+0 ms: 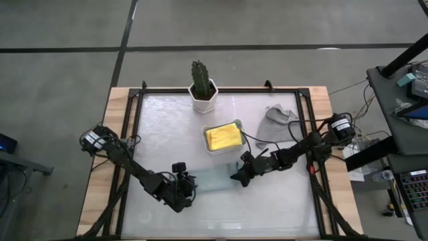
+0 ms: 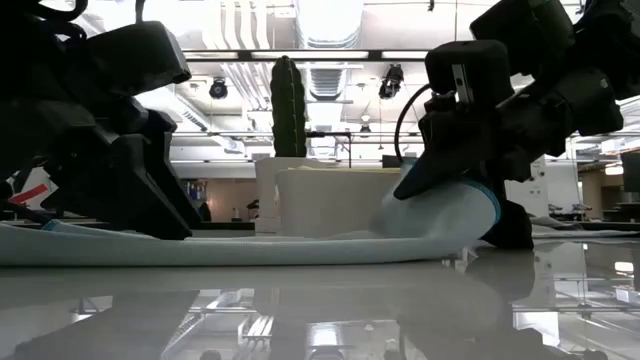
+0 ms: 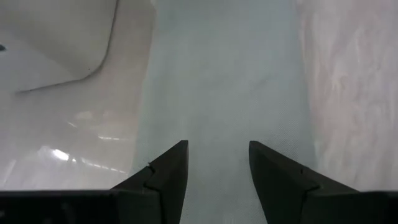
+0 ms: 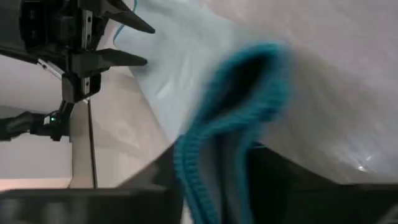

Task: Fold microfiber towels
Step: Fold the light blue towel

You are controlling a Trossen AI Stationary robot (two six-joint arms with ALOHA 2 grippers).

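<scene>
A pale teal towel (image 1: 215,179) lies flat near the table's middle, between my two grippers. My left gripper (image 1: 189,186) stands open over the towel's left end (image 3: 224,74), slanting down. My right gripper (image 1: 235,177) is closing on the towel's right end, which is raised off the table (image 2: 450,215). A yellow towel (image 1: 223,136) lies in the white tray (image 1: 206,130). A grey towel (image 1: 274,124) lies crumpled at the far right. My left gripper's fingers (image 3: 168,180) stand apart over the towel's left end, slanting down from the near left. Their tips are hidden, so I cannot tell whether they touch the cloth. My right gripper is closing on the towel's darker teal hem (image 4: 205,149) at its right end between its two fingers. It comes slanting down from the table's right. The hem is doubled over between the fingers. That end is lifted, and the rest (image 2: 250,250) lies flat on the table.
A cactus in a white pot (image 1: 202,87) stands at the far edge behind the tray. A dark frame (image 1: 134,134) runs around the glossy table top. Bare table lies toward the near edge (image 1: 254,214).
</scene>
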